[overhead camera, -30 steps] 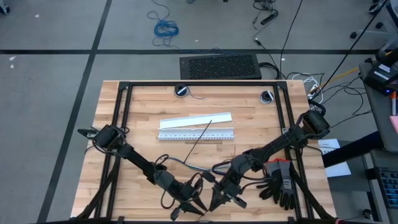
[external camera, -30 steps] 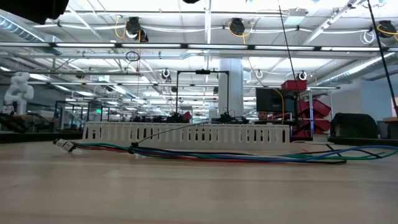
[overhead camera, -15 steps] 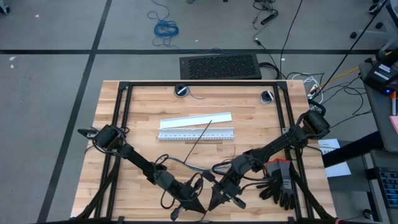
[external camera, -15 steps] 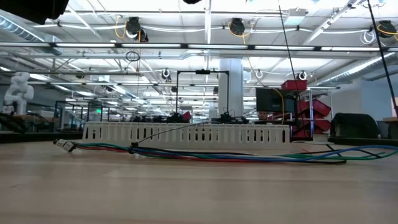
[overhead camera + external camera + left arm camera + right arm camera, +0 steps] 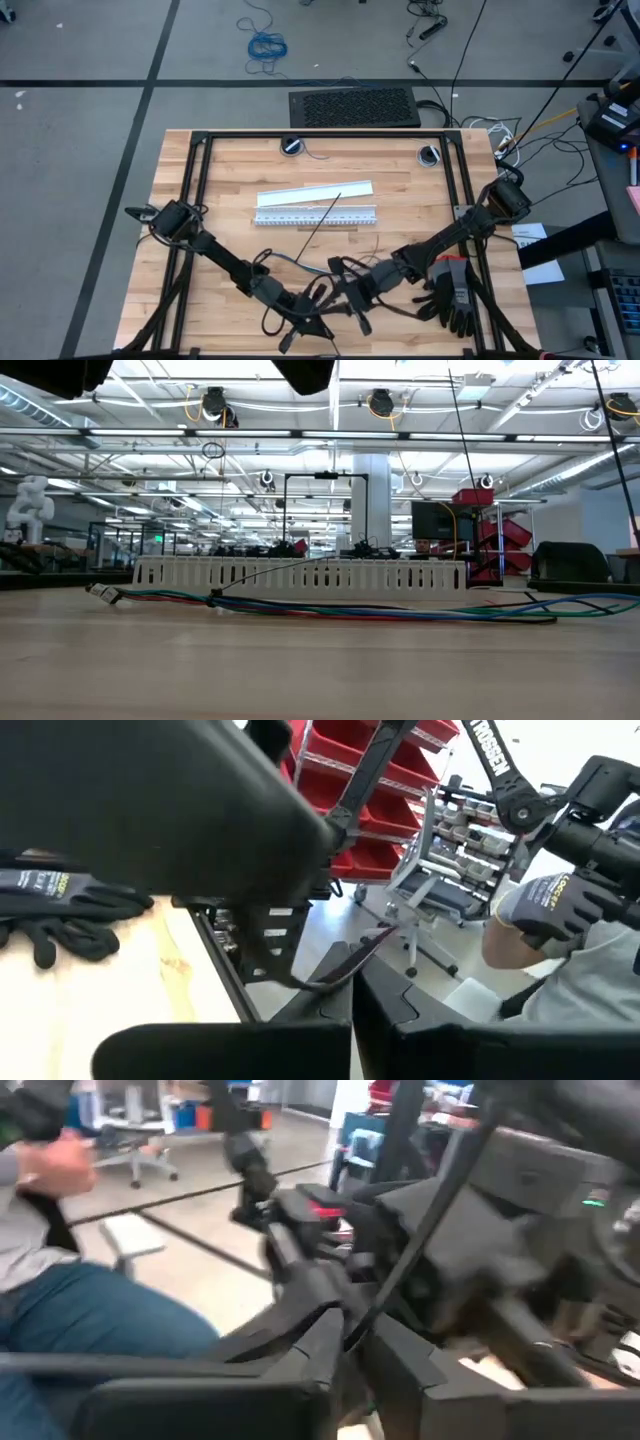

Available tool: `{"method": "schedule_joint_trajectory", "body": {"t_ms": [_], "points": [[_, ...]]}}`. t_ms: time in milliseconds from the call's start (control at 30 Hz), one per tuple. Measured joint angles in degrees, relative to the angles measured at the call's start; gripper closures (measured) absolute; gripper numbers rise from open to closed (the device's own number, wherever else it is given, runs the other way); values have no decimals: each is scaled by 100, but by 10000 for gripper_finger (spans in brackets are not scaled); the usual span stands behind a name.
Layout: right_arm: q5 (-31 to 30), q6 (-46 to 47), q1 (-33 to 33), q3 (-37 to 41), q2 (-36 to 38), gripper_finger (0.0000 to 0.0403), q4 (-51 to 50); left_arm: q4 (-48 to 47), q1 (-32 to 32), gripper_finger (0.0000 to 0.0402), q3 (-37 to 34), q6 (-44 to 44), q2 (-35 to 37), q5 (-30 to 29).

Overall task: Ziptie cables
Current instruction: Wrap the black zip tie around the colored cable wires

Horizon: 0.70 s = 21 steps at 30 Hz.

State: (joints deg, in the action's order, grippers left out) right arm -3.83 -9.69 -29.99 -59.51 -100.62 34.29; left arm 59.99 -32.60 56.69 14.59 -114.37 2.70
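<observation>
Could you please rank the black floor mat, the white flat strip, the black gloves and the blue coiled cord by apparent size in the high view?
1. black floor mat
2. white flat strip
3. black gloves
4. blue coiled cord

The strip is longer than the gloves but thinner, so that pair is close.

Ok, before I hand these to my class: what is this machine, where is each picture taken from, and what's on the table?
It is a robot with two dark arms at a wooden table. One picture looks down from above, one looks level across the tabletop, and two come from wrist cameras. The left gripper and right gripper sit close together low in the overhead picture; what they hold is unclear. On the table lie thin coloured wires, a black ziptie, white strips and black gloves.
</observation>
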Motion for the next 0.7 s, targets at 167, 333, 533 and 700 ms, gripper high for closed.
{"method": "schedule_joint_trajectory", "body": {"t_ms": [167,333,533,700], "points": [[689,-212,-156,0,0,398,4,-423,-1,401,0,11,0,214],[1082,-579,-304,0,0,402,6,-186,-4,397,-2,163,0,1190],[1452,-961,-371,0,0,402,-62,573,84,339,-2,575,0,1856],[1663,-1299,-366,0,0,402,-46,509,214,277,-2,717,0,1760]]}}
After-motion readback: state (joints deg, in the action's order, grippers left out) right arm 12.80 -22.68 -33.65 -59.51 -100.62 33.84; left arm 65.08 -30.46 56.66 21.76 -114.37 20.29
